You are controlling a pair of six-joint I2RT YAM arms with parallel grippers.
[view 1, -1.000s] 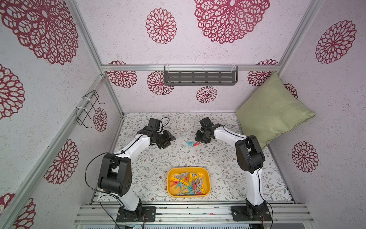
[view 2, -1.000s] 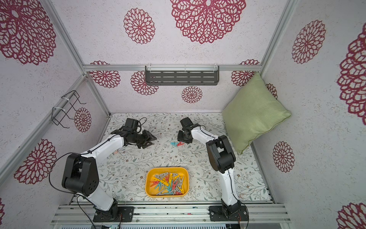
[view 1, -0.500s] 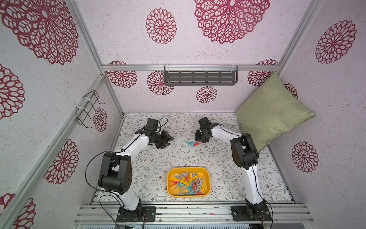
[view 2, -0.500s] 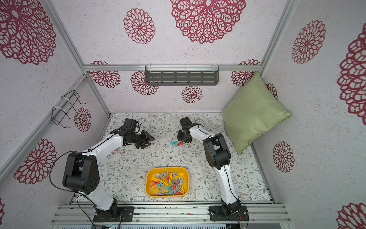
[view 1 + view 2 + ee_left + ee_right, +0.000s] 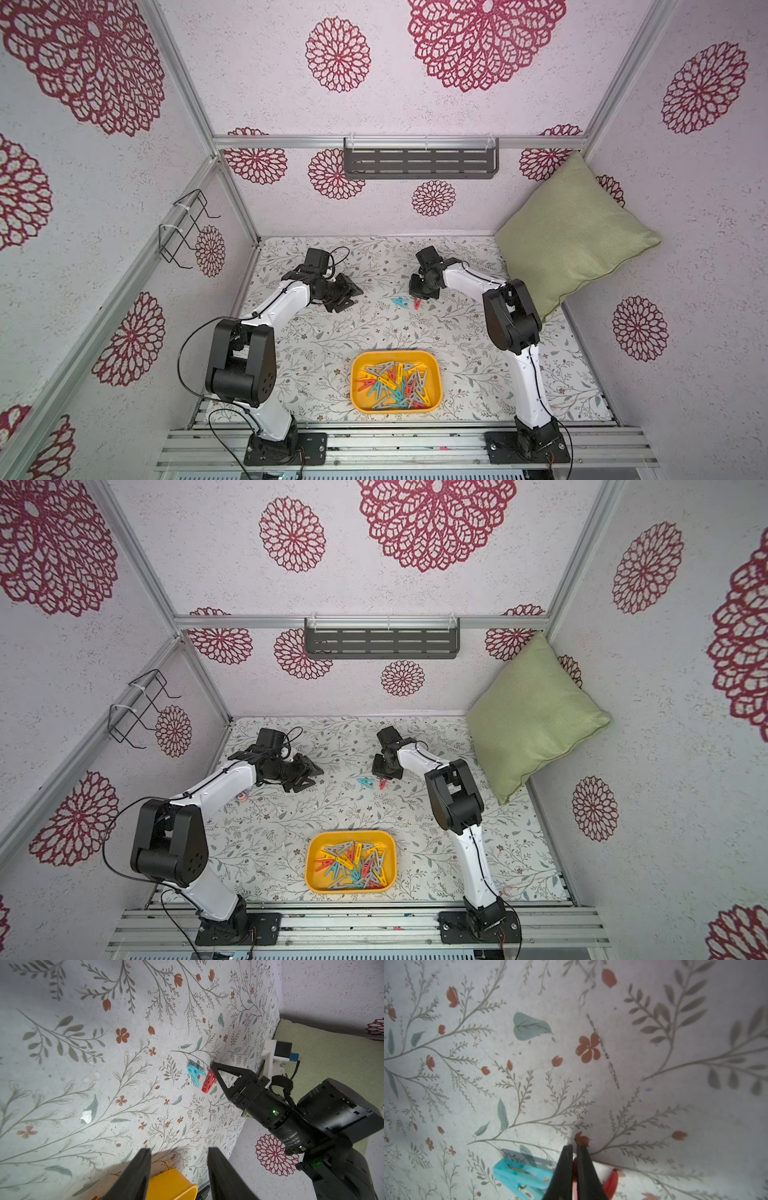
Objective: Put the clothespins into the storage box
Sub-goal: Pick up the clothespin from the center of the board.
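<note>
Two clothespins lie on the floral mat near the back: a teal one (image 5: 400, 302) (image 5: 365, 782) (image 5: 194, 1076) (image 5: 521, 1178) and a red one (image 5: 417, 304) (image 5: 382, 784) (image 5: 208, 1083) (image 5: 611, 1181) beside it. My right gripper (image 5: 419, 297) (image 5: 574, 1147) points down at the mat, shut on the red clothespin, with a strip of red showing between its jaws. The yellow storage box (image 5: 395, 353) (image 5: 349, 833) (image 5: 172, 1184) sits at the front centre, holding several clothespins. My left gripper (image 5: 351, 300) (image 5: 177, 1149) hovers open and empty to the left of the loose pair.
A green pillow (image 5: 573, 241) leans in the back right corner. On the back wall hangs a grey slotted shelf (image 5: 419, 164), and on the left wall a wire rack (image 5: 183, 224). A small toy (image 5: 243, 798) lies by the left arm.
My right gripper has closed on the red clothespin, and that arm's elbow has swung left. The left arm has barely moved.
</note>
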